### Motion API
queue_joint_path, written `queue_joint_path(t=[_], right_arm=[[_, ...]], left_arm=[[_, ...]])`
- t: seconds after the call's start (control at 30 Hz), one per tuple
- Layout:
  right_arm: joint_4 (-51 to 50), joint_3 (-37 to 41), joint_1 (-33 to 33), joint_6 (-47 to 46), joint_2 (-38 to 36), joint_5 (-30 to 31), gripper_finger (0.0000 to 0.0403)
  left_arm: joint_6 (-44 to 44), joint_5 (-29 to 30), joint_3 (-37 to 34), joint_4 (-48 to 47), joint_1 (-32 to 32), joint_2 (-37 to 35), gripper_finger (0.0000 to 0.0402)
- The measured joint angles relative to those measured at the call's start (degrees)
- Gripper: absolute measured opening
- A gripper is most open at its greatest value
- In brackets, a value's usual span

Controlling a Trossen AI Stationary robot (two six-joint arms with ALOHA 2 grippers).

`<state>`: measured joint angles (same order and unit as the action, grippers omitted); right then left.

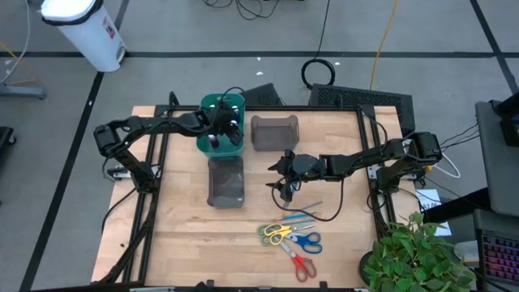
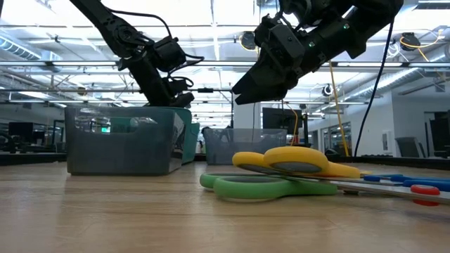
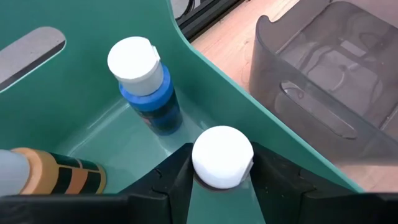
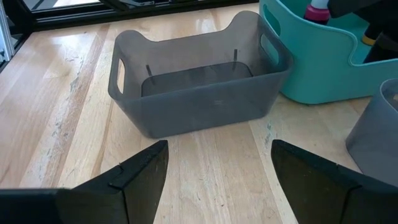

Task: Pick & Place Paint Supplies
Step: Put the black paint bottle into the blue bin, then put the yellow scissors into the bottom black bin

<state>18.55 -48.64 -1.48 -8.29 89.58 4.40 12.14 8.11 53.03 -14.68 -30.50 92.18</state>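
Note:
My left gripper (image 3: 222, 182) reaches down into the teal bin (image 1: 209, 144) and is shut on a white-capped paint bottle (image 3: 222, 155), whose body the cap hides. Beside it a blue paint bottle (image 3: 149, 102) stands on the bin's floor, and a bottle with a yellow-brown label (image 3: 59, 177) lies at the bin's side. My right gripper (image 1: 281, 174) hovers open over bare table, with nothing between its fingers. Scissors with green, yellow, blue and red handles (image 1: 289, 241) lie flat near the front edge, and thin brushes (image 1: 304, 214) lie just behind them. My left gripper has the bottle's white cap (image 3: 202, 163) between its two fingers, one on each side of the cap. The fingers slant down into the bin from above. The cap faces up. Whether the bottle's base rests on the bin's floor is hidden.
Two grey bins stand near the teal one, one (image 1: 274, 132) to its right and one (image 1: 226, 182) in front of it. Cables trail from the right arm across the table. A potted plant (image 1: 418, 251) is at the front right corner.

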Motion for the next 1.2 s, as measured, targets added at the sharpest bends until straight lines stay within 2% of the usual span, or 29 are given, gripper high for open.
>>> queue_joint_path(t=[0.17, 0.47, 0.63, 1.2], right_arm=[[0.00, 0.00, 0.00, 0.00, 0.00, -0.01, 0.0279], [0.00, 0.00, 0.00, 0.00, 0.00, -0.02, 0.0279], [-0.02, 0.01, 0.00, 0.00, 0.00, -0.01, 0.0279], [-0.07, 0.00, -0.01, 0.00, 0.00, -0.13, 0.0279]], left_arm=[[-0.42, -0.41, -0.11, -0.45, 0.00, -0.65, 0.0169], [-0.37, -1.70, -0.36, -1.58, 0.07, -6.11, 0.0255], [-0.80, -2.32, -0.30, -1.93, 0.04, -9.96, 0.0284], [-2.99, -2.18, -0.15, -7.47, 0.94, -25.82, 0.0285]])
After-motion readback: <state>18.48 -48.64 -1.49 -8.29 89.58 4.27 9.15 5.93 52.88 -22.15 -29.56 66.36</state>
